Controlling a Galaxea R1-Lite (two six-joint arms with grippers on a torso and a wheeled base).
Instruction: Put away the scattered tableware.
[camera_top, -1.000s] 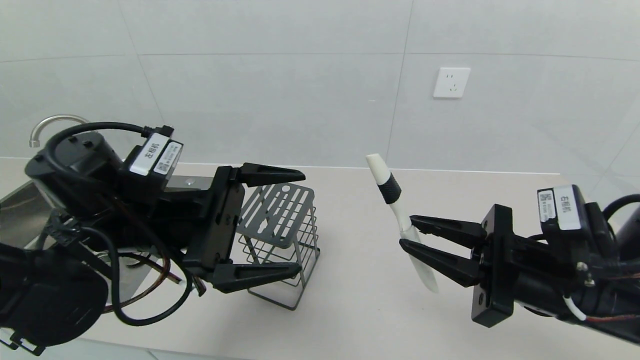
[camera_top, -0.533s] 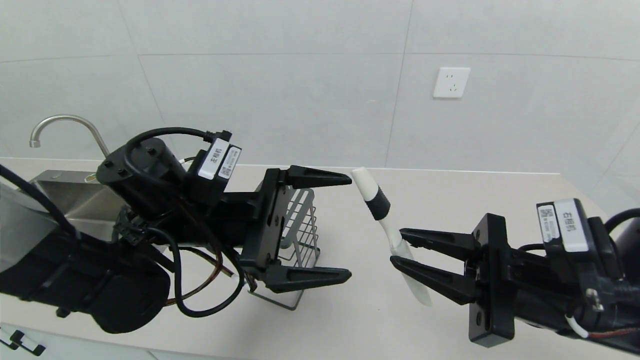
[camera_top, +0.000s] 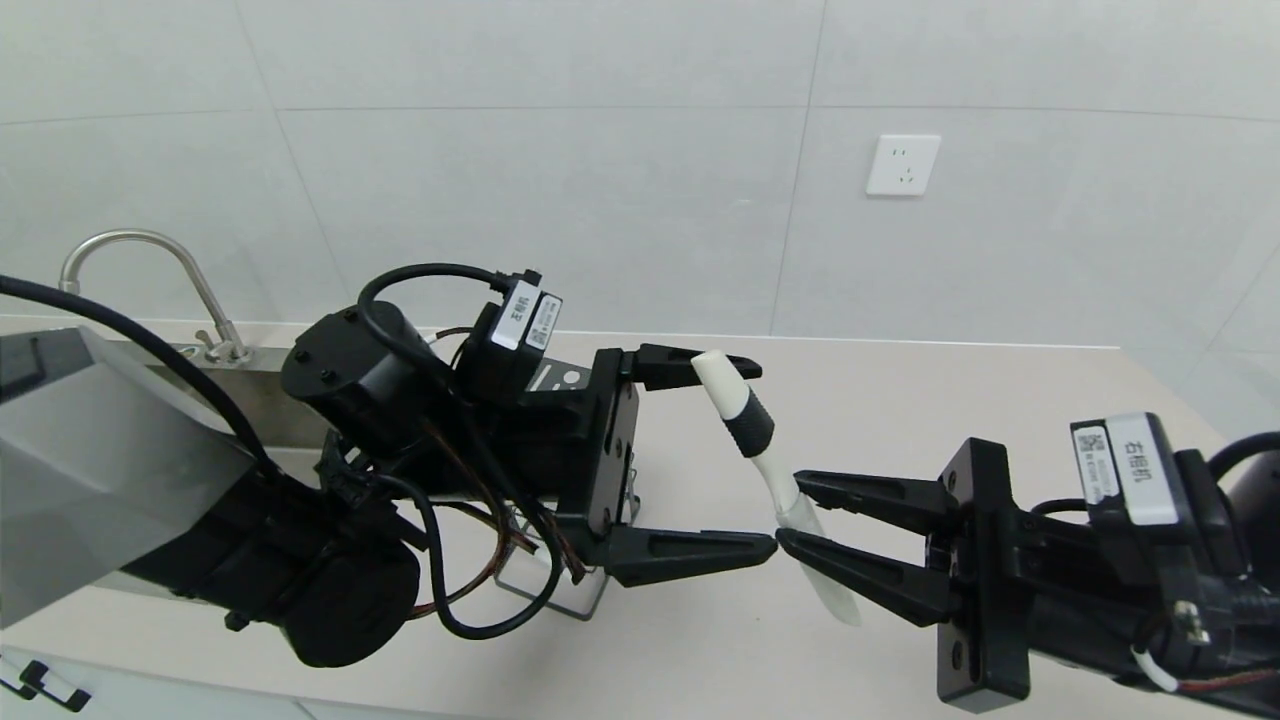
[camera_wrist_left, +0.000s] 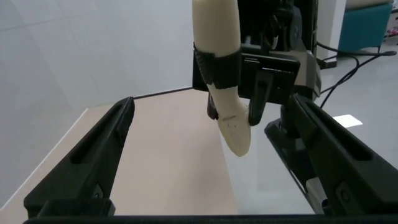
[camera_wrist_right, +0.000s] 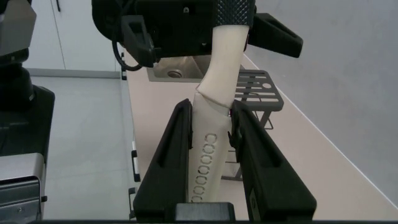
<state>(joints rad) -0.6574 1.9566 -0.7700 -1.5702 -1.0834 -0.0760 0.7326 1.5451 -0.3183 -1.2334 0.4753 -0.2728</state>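
Grey wire rack (camera_wrist_right: 258, 87) stands on the beige surface (camera_top: 950, 400) near the sink (camera_wrist_right: 180, 65), largely hidden behind the left arm (contents not discernible). Right hand (camera_top: 792, 510) is clenched on the blade of the white knife (camera_top: 745, 420), handle tilted upward. Left hand (camera_top: 762, 457), spread wide, has advanced from beside the rack; the handle now sits between its fingers, touching neither.

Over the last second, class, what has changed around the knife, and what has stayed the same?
The left gripper swung toward the right arm; its open fingers now bracket the handle of the white knife. The right gripper carried the knife slightly toward it. Unchanged: right gripper shut on the blade, left open, wire rack in place.
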